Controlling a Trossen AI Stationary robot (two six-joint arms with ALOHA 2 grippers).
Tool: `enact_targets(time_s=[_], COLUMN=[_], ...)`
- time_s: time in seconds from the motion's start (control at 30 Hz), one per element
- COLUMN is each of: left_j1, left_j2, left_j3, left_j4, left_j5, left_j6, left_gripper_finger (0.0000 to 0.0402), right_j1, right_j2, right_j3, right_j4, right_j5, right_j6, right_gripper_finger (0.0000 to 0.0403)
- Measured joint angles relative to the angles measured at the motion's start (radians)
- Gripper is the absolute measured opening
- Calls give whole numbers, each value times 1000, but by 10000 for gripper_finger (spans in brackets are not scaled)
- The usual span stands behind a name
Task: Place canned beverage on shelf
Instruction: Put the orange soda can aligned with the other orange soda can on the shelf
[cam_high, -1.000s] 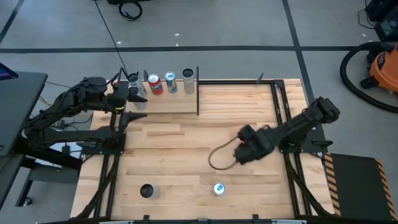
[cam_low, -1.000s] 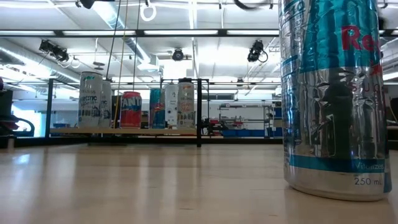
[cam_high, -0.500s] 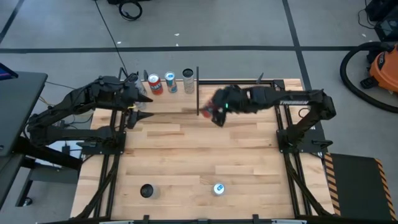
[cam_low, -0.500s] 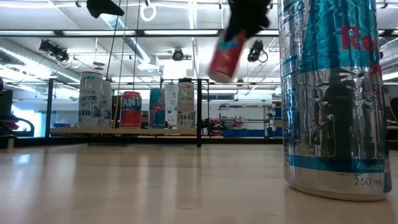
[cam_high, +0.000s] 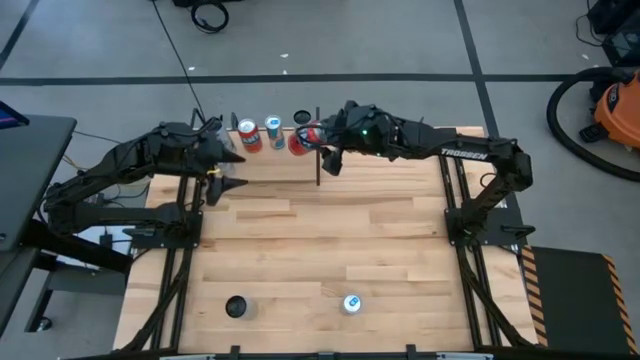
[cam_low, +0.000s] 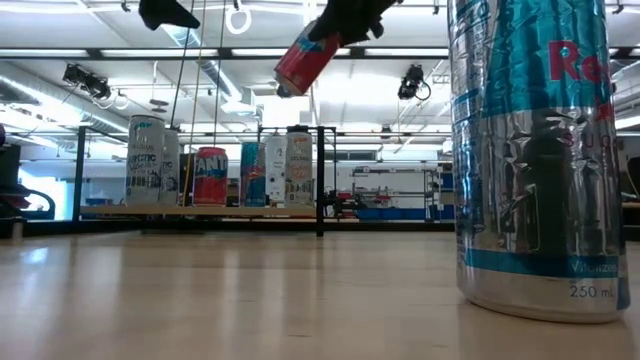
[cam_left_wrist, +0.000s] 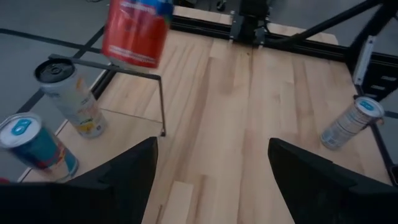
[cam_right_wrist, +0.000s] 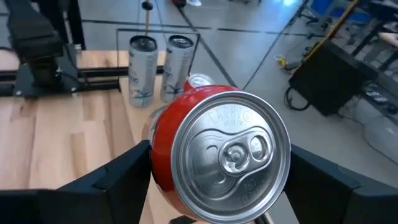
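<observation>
Currently, a tilted red can (cam_high: 299, 140) is being gripped by the right end effector (cam_high: 318, 139) above the shelf (cam_high: 270, 165), beside the standing cans (cam_high: 262, 134), and should be uprighted before being lowered into a free gap, while the left end effector (cam_left_wrist: 208, 171) is hanging part-open and empty.

Right arm (cam_high: 470, 153): "TROSSEN" in white
Near silver-blue can (cam_low: 540, 160): "250 mL" at bottom, red letters "Re" cut off
Shelf cans' labels: too small to read
</observation>
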Motion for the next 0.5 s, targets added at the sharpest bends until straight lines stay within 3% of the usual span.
enact_targets(time_s=[0.3, 0.5], left_j1=[23, 31], left_j2=[0, 0], left_j3=[0, 0], left_j4=[0, 0], left_j5=[-42, -43], left_j6=[-29, -52], left_gripper_finger=[307, 307], right_j1=[-40, -58], right_j2=[62, 170], right_j3=[39, 125], right_j4=[25, -16], right_j5=[-144, -225], right_j6=[-18, -55], right_gripper_finger=[314, 314])
